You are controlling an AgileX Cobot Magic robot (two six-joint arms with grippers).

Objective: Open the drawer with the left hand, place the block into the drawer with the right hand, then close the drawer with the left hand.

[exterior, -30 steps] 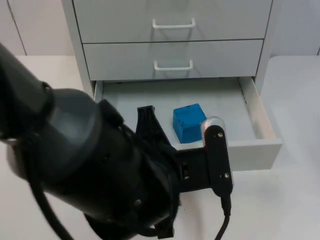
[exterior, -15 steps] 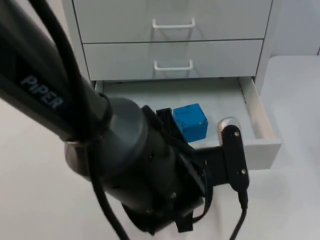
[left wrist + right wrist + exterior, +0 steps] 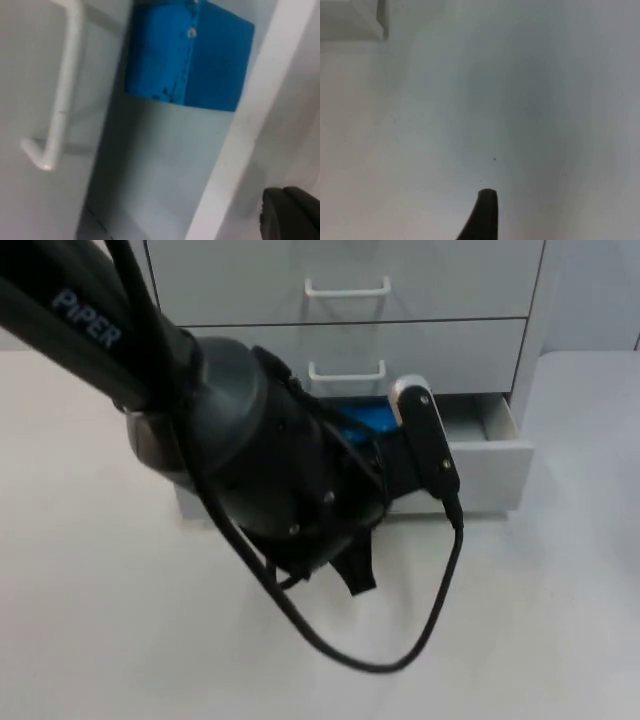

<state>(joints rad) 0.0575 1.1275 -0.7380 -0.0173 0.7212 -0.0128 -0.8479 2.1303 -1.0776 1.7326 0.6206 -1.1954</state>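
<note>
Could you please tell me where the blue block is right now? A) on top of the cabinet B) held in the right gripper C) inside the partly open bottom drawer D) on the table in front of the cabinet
C: the blue block lies inside the bottom drawer, behind its front panel.

Blue block (image 3: 187,57) in a white drawer (image 3: 490,455); white handle (image 3: 62,85); black left arm (image 3: 250,455)
</note>
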